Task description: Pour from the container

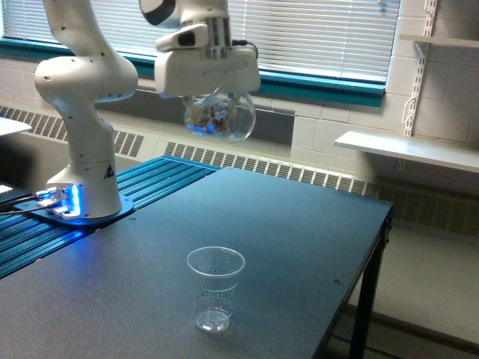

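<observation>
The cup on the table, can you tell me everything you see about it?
The cup on the table is a small, see-through plastic cup with thin walls, wider at its round rim and narrower at its base. Faint dark dots mark its side. It stands upright, mouth open, and looks empty. It sits on the dark table near the front edge of the exterior view. Nothing touches it except the table. The end effector hangs well above it.
</observation>
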Robot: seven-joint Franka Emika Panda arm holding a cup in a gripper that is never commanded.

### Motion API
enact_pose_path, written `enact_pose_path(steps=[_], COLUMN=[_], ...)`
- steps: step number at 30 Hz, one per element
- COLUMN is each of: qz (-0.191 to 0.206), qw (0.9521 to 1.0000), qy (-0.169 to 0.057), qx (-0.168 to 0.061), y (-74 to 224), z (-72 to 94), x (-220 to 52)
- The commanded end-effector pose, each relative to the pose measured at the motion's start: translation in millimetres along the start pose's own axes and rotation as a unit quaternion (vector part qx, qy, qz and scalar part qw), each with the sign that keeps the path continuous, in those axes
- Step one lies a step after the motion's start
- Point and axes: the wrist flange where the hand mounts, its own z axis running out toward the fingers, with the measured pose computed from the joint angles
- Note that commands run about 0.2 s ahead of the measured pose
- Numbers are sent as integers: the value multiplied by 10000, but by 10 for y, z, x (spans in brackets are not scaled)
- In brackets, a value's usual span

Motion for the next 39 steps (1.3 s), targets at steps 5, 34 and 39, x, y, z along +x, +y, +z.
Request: enact_pose_path(steps=[5,34,39], qz=[249,591,670], qw=[9996,9938,9923], qy=[-98,-799,-916], qx=[-119,-491,-488], y=[216,49,-45], z=[217,898,989], x=[302,776,766])
